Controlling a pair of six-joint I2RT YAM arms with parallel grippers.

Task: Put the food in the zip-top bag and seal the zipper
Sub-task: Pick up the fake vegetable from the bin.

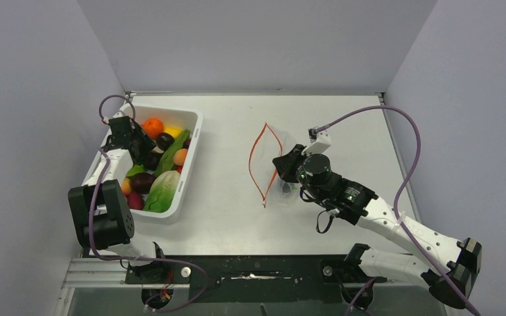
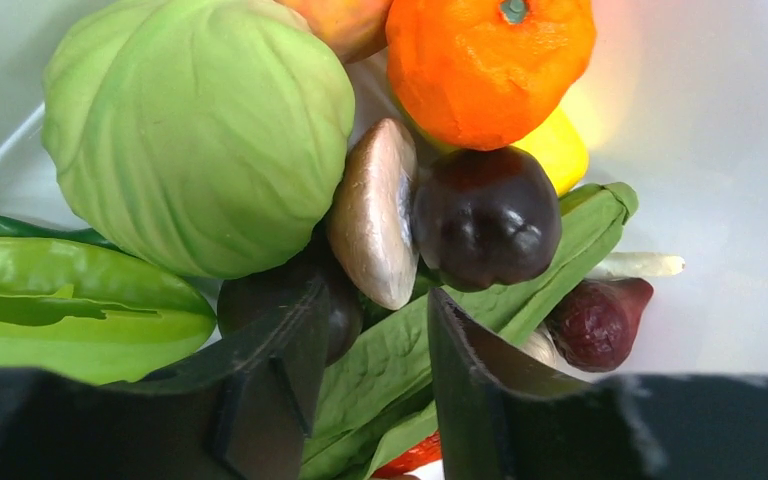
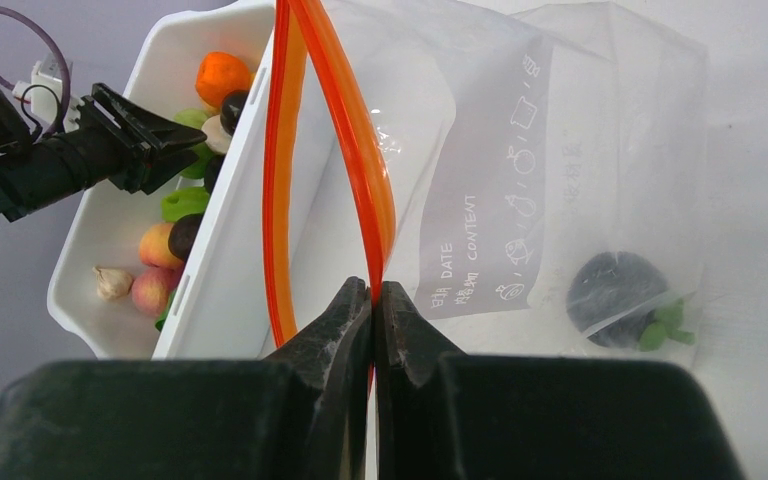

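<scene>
The food lies heaped in a white bin point(image 1: 194, 141): an orange point(image 2: 490, 65), a pale green lettuce head point(image 2: 200, 130), a dark plum point(image 2: 485, 215), a brown mushroom point(image 2: 375, 215) and a long green leaf point(image 2: 400, 360). My left gripper point(image 2: 375, 295) is down in the bin point(image 1: 146, 153), jaws apart just short of the brown mushroom and touching nothing clearly. The zip-top bag point(image 3: 600, 130) lies at mid-table with its mouth gaping. My right gripper point(image 3: 373, 290) is shut on the red-orange zipper point(image 3: 360, 130) at the mouth's right lip point(image 1: 278, 163). One dark piece with green leaves point(image 3: 615, 295) sits inside the bag.
The bin stands at the table's left side against the grey wall, its long side facing the bag's mouth point(image 1: 251, 161). Purple cables point(image 1: 408, 158) loop above both arms. Grey walls close the table on three sides.
</scene>
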